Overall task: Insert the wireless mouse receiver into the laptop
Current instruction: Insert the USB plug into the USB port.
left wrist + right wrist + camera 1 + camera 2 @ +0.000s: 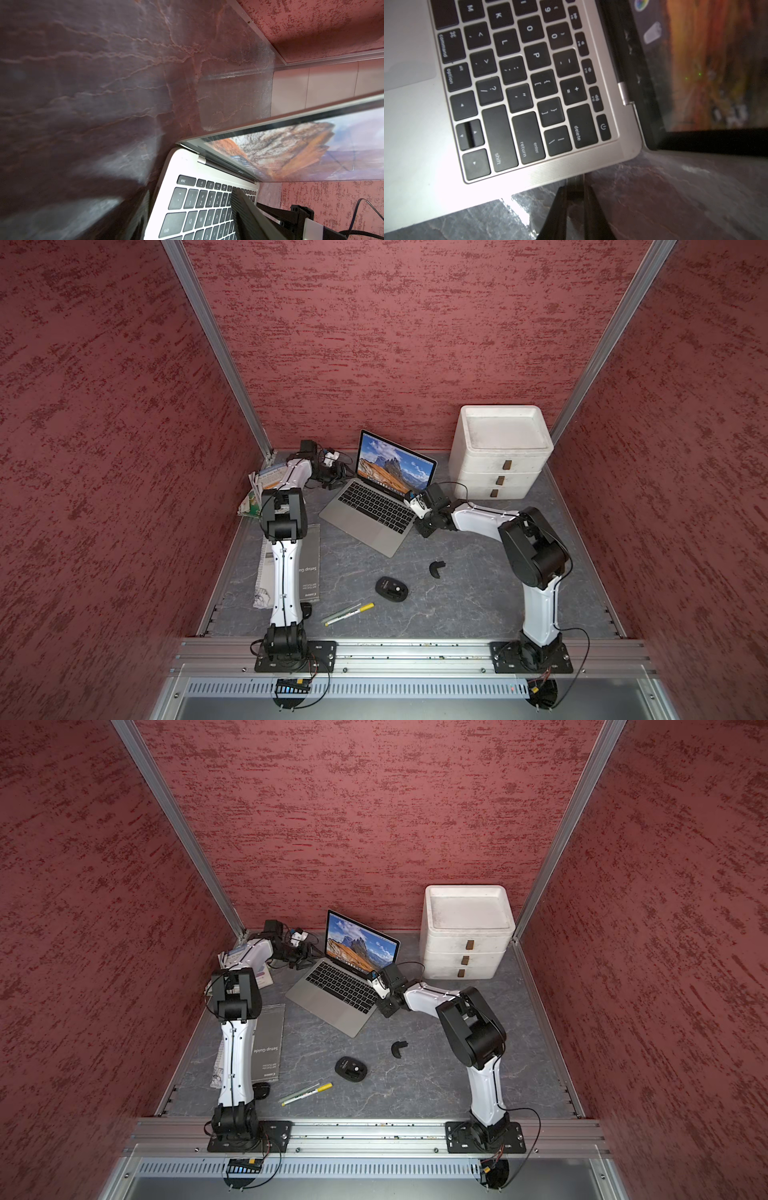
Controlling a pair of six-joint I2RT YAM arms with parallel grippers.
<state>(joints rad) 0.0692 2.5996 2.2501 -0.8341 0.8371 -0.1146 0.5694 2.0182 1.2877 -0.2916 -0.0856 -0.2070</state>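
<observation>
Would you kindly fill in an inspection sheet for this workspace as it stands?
Surface: grey marbled tabletop, no damage seen.
Job's things: laptop open, screen lit; receiver against its right edge, insertion depth unclear.
Clutter: black mouse, black curved piece, two pens, setup guide, leaflets, white drawer unit.
Grippers: right gripper shut on receiver; left gripper open astride laptop's left rear corner.
Cables: black cable loops at the right wrist; none across the keyboard.
Surroundings: red textured walls, aluminium rail in front.
</observation>
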